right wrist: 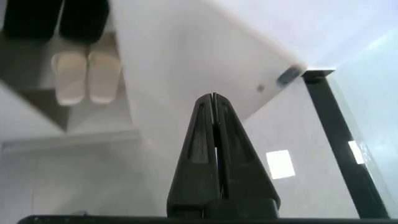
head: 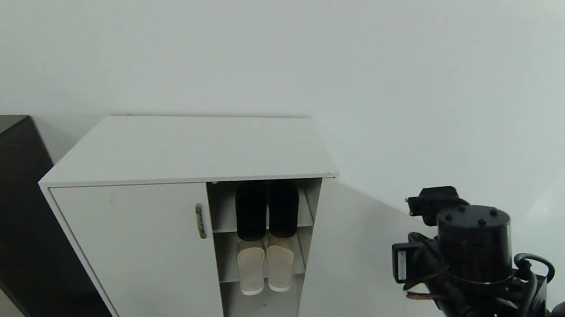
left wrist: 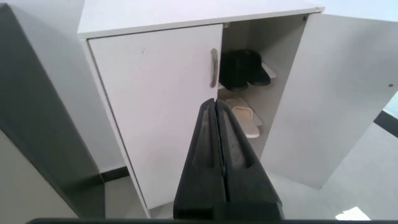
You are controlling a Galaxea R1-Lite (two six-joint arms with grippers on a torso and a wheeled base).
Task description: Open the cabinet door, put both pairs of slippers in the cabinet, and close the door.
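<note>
Black slippers (head: pixel 267 209) on upper shelf (head: pixel 307 213) inside cabinet (head: pixel 195 152), beige slippers (head: pixel 265 264) one level lower; door (head: pixel 354 279) swung open. Left end effector (left wrist: pixel 216 104) closed, empty, facing cabinet; right end effector (right wrist: pixel 213 98) closed, empty, beside open door

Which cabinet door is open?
The right door, swung wide off the cabinet. The left door, with its handle facing out, is shut.
</note>
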